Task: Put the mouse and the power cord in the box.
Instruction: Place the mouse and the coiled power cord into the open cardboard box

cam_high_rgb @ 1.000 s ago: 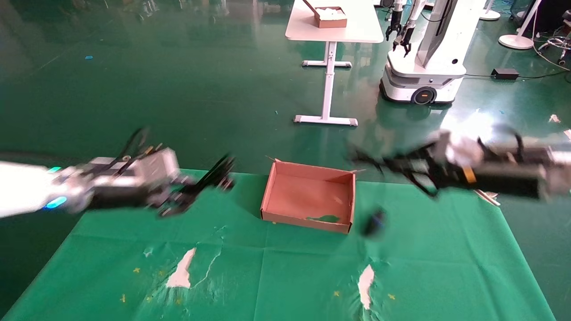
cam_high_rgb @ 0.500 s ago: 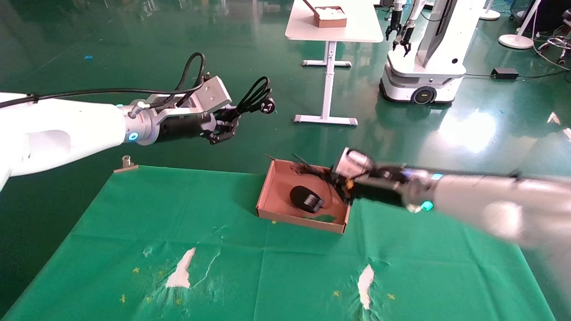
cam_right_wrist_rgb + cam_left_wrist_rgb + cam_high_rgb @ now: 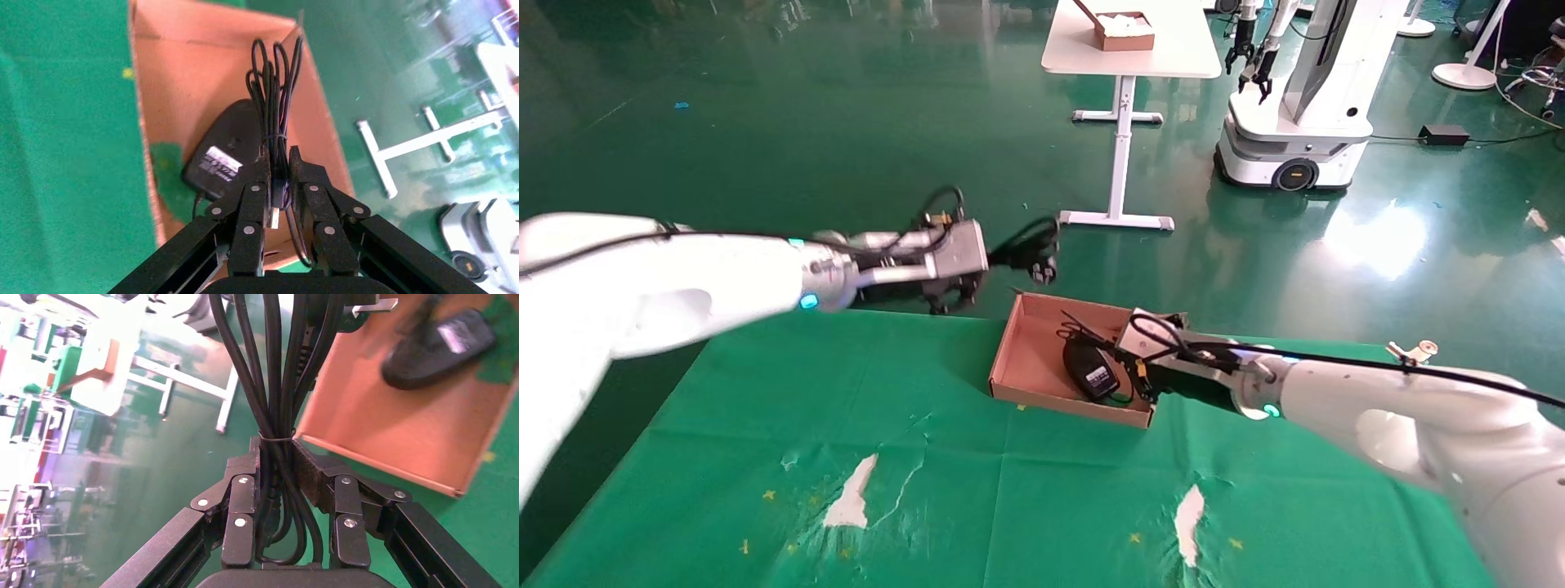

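The box [image 3: 1030, 359] stands at the far middle of the green cloth. Inside it the black mouse [image 3: 1089, 371] lies with its label side up, also seen in the right wrist view as the mouse [image 3: 229, 153]. My right gripper [image 3: 1124, 351] reaches over the box's right wall and is shut on the mouse's thin bundled wire [image 3: 275, 79]. My left gripper [image 3: 276, 456] is shut on the looped power cord [image 3: 275, 367]. It holds the power cord [image 3: 1030, 245] in the air just beyond the box's far left corner, with the plug [image 3: 1046, 269] hanging at the outer end.
The green cloth [image 3: 1009, 506] has white torn patches [image 3: 850, 494] near its front. A metal clip [image 3: 1414, 351] sits at the far right edge. Behind stand a white table [image 3: 1128, 57] bearing a smaller brown box [image 3: 1125, 31], and another robot [image 3: 1295, 106].
My left arm has come up and to the right with the power cord, close to the box's far left corner. The mouse has turned label side up and moved left into the box.
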You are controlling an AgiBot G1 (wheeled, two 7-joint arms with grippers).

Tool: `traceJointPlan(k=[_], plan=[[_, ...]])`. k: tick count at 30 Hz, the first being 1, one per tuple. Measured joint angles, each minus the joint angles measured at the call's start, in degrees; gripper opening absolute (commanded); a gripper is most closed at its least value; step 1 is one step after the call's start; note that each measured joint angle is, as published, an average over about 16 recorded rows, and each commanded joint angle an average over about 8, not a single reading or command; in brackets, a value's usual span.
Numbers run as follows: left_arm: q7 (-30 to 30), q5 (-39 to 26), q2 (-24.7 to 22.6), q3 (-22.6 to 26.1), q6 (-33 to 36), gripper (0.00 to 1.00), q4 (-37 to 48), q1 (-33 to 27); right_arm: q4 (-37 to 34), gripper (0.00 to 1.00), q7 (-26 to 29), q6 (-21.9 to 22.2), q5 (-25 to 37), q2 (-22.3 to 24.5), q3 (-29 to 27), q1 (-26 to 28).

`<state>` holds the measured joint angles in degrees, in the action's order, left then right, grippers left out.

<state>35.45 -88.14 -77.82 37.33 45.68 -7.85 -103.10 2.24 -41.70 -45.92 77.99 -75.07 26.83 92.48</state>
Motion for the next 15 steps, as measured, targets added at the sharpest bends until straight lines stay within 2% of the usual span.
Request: traceJointPlan(k=[7,15], plan=[[-0.28,-0.19,-0.66,3.94,-0.21,0.0,-5.97,4.06,1.44,1.0,-2.54,-6.06,-1.82,4.95,-1.24,2.04],[-1.33,-0.87,-0.85,12.48,1.35,0.0,-15.77,6.81,3.76,1.0,-4.89,-20.47,-3.76,15.02,-2.47,7.13]])
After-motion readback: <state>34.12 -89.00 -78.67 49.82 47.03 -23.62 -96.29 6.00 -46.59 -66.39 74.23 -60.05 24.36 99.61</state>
